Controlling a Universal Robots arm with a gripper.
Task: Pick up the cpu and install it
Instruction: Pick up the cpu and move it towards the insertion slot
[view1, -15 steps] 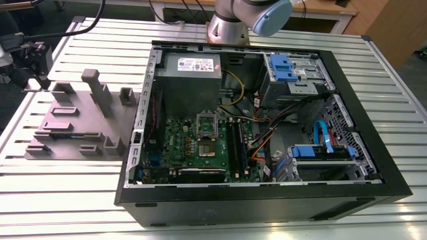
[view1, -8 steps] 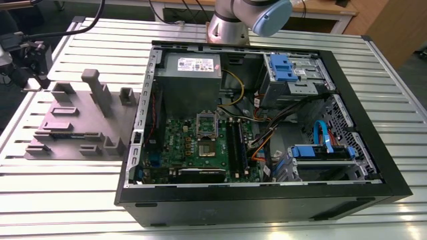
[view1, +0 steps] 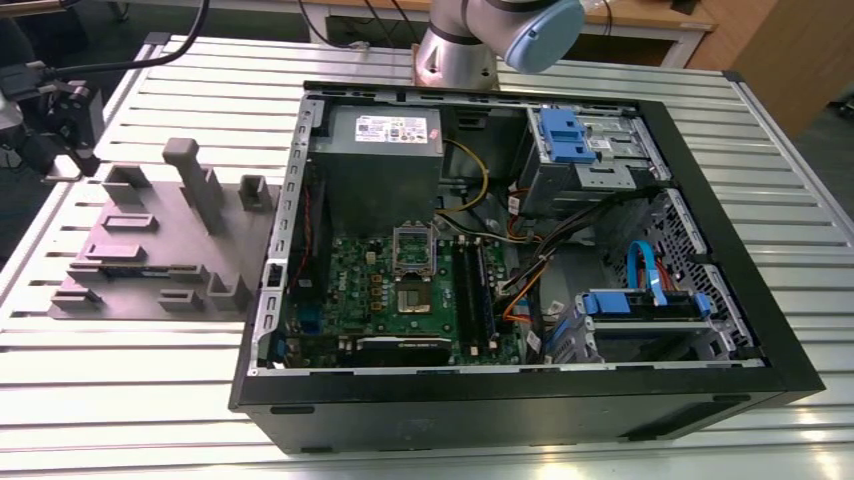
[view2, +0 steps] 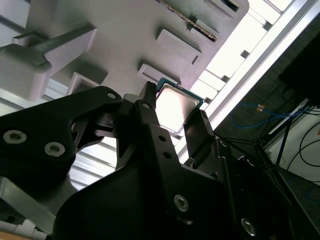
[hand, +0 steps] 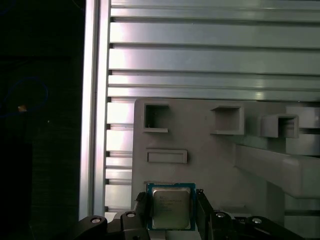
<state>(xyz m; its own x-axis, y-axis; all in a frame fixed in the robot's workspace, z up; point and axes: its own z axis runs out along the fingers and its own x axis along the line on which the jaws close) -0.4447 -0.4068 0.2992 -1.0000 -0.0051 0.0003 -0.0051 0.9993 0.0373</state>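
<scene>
The cpu (hand: 171, 211) is a small square chip with a dull silver top and a blue-green rim. It sits between my gripper's two black fingers (hand: 142, 202), which press on its two opposite edges. In both wrist views it hangs above the corner of the grey parts fixture (hand: 210, 160). My gripper (view2: 174, 105) is shut on the cpu (view2: 176, 109). In the exterior view my gripper (view1: 64, 120) is at the far left, beyond the fixture (view1: 160, 240). The open computer case (view1: 507, 250) lies in the middle, with the shiny socket frame (view1: 414, 248) on its green motherboard.
The fixture has raised posts (view1: 184, 170) and several small pockets. The slatted aluminium table (view1: 160, 370) ends just beyond the fixture, with dark floor and cables past the edge (hand: 40, 125). Inside the case are a grey power supply (view1: 380, 135), blue drive brackets (view1: 567, 135) and loose cables.
</scene>
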